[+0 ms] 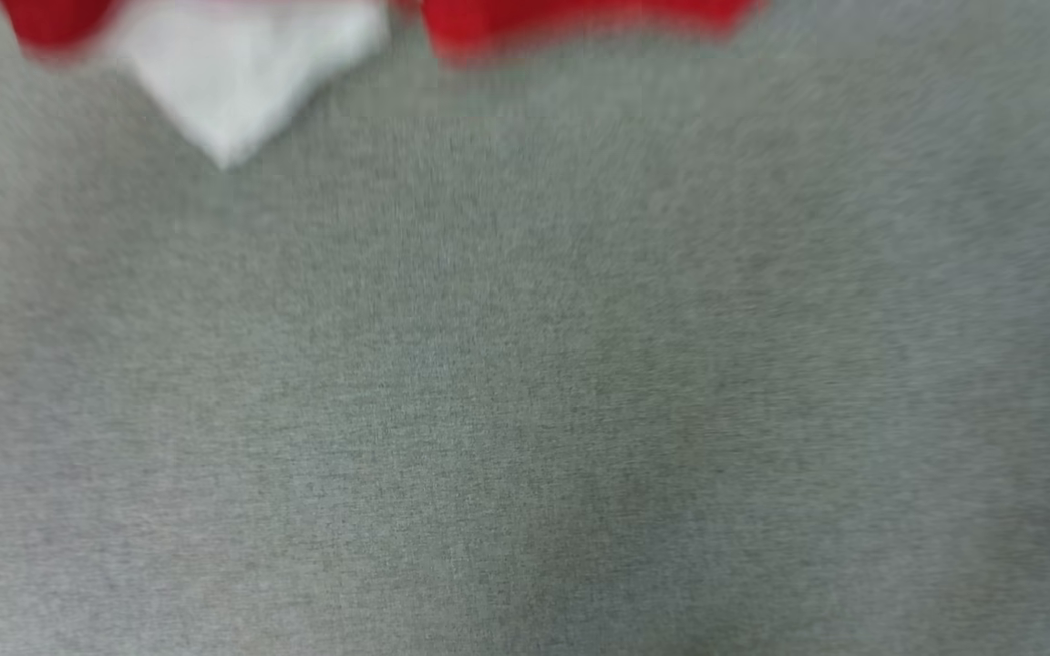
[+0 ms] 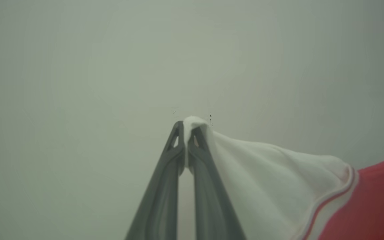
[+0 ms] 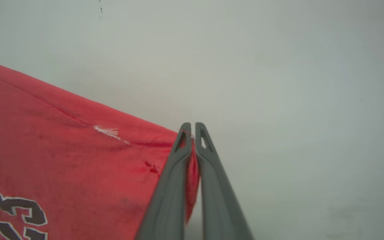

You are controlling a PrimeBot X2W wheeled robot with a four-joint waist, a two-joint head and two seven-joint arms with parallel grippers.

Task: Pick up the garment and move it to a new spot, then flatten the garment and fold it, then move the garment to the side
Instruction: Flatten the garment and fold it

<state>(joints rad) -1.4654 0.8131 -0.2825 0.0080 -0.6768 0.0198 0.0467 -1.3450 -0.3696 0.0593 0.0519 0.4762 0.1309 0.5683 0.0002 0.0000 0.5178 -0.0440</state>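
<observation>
The garment [image 1: 242, 73] is a red jersey T-shirt with white sleeves; in the blurred head view its white sleeve point and red edges hang in at the top. My left gripper [image 2: 188, 128] is shut on the tip of the white sleeve [image 2: 262, 180], which trails right to striped trim and red cloth. My right gripper [image 3: 192, 128] is shut on a red edge of the garment [image 3: 62, 150]; the red body with black-and-white lettering [image 3: 8, 216] spreads to its left.
A grey fabric-covered surface [image 1: 525, 383] spans the head view below the garment. In both wrist views a plain pale surface [image 3: 295, 83] lies behind the fingers.
</observation>
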